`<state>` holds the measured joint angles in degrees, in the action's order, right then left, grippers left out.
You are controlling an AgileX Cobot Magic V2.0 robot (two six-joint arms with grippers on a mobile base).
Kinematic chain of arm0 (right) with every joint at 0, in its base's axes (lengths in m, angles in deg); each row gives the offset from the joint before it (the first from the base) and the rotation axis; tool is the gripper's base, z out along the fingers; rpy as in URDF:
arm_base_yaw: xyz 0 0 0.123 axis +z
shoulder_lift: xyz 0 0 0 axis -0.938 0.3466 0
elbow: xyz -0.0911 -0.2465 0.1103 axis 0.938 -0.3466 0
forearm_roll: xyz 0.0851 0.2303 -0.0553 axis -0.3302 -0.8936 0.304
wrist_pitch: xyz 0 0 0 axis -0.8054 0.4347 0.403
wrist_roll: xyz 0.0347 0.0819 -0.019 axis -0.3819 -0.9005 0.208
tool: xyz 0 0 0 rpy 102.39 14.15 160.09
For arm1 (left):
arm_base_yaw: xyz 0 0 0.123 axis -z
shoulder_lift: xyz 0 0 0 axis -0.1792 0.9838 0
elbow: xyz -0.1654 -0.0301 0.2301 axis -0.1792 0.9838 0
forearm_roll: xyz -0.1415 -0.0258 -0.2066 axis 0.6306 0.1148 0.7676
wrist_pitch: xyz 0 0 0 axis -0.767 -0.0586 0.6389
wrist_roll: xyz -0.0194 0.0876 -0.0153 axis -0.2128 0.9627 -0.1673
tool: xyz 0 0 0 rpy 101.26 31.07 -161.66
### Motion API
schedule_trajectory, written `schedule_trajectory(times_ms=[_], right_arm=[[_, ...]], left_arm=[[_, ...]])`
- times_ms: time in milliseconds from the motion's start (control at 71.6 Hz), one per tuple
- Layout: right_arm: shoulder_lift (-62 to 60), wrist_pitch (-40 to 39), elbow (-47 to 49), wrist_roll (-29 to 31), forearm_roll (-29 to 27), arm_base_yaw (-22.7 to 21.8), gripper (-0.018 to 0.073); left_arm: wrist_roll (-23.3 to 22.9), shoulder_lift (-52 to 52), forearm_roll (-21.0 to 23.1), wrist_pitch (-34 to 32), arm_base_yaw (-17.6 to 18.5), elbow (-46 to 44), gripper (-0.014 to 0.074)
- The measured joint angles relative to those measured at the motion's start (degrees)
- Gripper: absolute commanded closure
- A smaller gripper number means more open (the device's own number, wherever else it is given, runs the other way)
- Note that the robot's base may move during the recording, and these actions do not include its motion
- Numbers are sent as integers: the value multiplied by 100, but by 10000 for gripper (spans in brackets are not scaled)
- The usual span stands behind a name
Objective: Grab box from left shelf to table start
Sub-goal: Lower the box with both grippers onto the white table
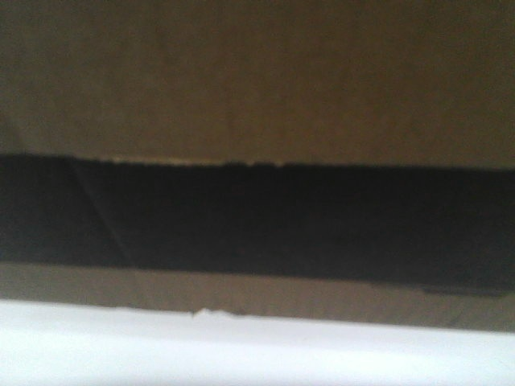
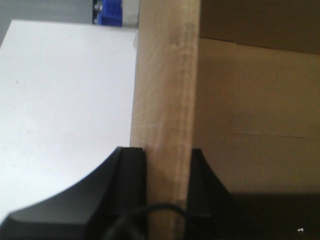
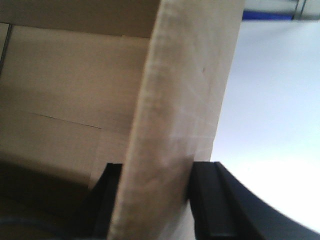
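Clamping one side wall of the box [image 2: 165, 75], the left gripper [image 2: 167, 167] is pressing its black fingers [image 2: 131, 172] onto both faces of the cardboard, one outside and one inside. On the opposite wall the right gripper [image 3: 157, 175] is doing the same, its jaws closing on the board with the wall standing between them. Both holds are sitting on a free edge of the wall, so the whole load is riding on two thin strips of board.

Judging by the plain corrugated cardboard, the box is probably behaving as something light but bulky. It should be stiff along the wall, yet apt to bow or crease where the pads are pinching. Its matte face is making a slip look unlikely. Gripping both side walls at matching height is looking like the soundest way to keep it level.

Beyond the grippers, the table [image 2: 65, 100] is spreading outward from each wall. In the front view the box is filling nearly everything, with its black rectangle [image 1: 257, 217] running across. Its lower edge is lying along the white tabletop, though I cannot tell whether it is touching or hanging just above. Farthest off, past the table's far edge, a blue bin of the left shelf [image 2: 107, 12] is showing.
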<state>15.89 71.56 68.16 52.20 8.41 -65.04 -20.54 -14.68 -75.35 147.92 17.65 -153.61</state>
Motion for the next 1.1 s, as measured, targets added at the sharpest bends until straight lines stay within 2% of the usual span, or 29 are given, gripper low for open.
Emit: schedule_trajectory(times_ms=[251,573,1104], right_arm=[[1201,486,530,221,-31,-22,501],[2419,562,856,535,78,-49,501],[3842,-343,649,947,49,-61,501]], left_arm=[[-163,780,-87,333,0,9,691],[-196,2028,-55,195,0,9,691],[-118,3283,-82,-462,-11,9,692]])
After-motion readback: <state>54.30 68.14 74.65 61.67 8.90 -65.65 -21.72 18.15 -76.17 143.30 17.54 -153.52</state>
